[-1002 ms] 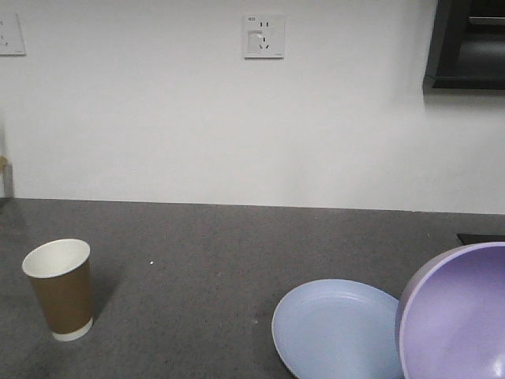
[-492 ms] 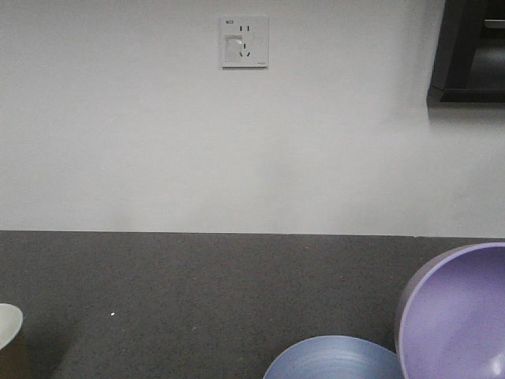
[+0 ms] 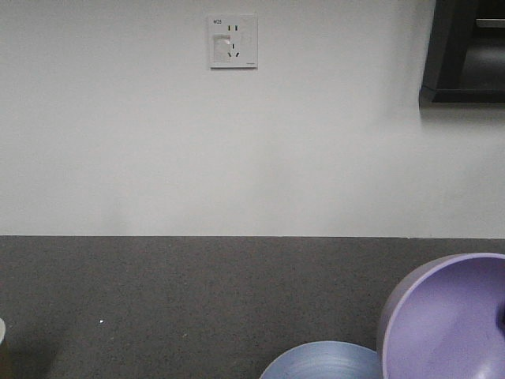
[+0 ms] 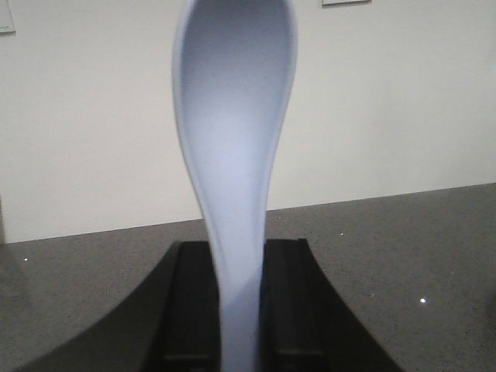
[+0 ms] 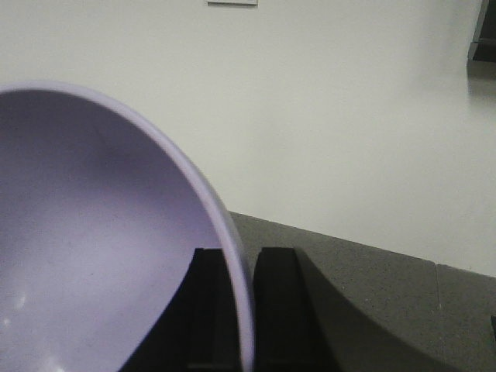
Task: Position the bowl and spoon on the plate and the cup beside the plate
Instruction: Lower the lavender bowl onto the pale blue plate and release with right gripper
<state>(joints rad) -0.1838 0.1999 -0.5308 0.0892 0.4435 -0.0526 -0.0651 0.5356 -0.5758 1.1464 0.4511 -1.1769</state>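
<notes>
My left gripper (image 4: pixel 239 310) is shut on the handle of the pale-blue spoon (image 4: pixel 236 116), which stands upright with its scoop at the top. My right gripper (image 5: pixel 244 310) is shut on the rim of the lavender bowl (image 5: pixel 93 248), one finger inside and one outside. In the front view the bowl (image 3: pixel 442 324) hangs tilted at the lower right. Just left of it the pale blue plate (image 3: pixel 323 363) lies on the counter, only its far rim showing. A sliver of the cup (image 3: pixel 1 332) shows at the bottom left edge.
The dark grey counter (image 3: pixel 197 300) runs back to a white wall. On the wall there is a socket (image 3: pixel 233 41), and a dark cabinet (image 3: pixel 465 51) sits at the top right.
The front view has swung upward. The cup has slid almost out at the bottom left and the plate has sunk to the bottom edge. The held bowl has shifted slightly left.
</notes>
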